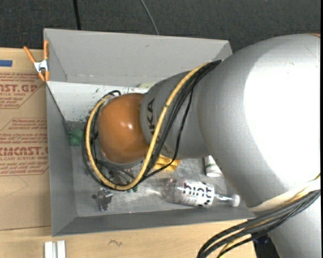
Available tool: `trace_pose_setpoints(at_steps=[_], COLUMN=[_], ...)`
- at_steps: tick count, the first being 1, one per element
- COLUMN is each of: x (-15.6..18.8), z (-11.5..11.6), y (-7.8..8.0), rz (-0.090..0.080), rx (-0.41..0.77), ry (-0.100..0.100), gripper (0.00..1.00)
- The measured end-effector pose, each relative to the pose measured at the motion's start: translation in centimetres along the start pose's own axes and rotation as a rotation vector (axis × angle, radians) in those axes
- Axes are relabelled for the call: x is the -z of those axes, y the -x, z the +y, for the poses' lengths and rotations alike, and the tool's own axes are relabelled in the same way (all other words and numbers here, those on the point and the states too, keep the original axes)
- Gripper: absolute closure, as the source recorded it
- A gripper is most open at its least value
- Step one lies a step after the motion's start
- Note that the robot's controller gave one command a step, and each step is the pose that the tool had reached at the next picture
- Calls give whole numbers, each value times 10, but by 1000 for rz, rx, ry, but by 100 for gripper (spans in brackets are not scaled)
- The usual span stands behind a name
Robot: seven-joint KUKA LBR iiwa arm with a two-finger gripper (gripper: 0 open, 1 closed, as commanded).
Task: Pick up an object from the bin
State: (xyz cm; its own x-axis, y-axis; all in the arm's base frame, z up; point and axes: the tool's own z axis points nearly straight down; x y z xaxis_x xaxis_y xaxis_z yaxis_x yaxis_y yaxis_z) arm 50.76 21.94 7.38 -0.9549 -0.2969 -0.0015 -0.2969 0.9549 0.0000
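The dark body of my gripper (106, 173) shows just below the orange wrist cover, low over the left half of the bin. A small dark grey piece (102, 198) is on the bin floor right in front of it, near the front left corner. Lying on its side along the front wall to the right is a clear bottle (194, 193) with a black-and-white label and a white cap. A yellow thing (166, 164) pokes out from under the arm, just behind the bottle.
A green thing (74, 137) lies by the left wall. A small white bottle with a green band (211, 166) stands at the right, close to the arm. The arm and its cables cover the middle and right of the bin.
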Motion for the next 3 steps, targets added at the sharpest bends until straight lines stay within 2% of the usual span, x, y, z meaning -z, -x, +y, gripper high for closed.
trace_pose_setpoints(at_steps=[1,2,3], x=[-3,-2,-2], z=[20,13,13], y=[-5,45,45], rz=[-1,0,0], rx=[104,73,73], ry=[1,3,3], gripper=[0,100,100])
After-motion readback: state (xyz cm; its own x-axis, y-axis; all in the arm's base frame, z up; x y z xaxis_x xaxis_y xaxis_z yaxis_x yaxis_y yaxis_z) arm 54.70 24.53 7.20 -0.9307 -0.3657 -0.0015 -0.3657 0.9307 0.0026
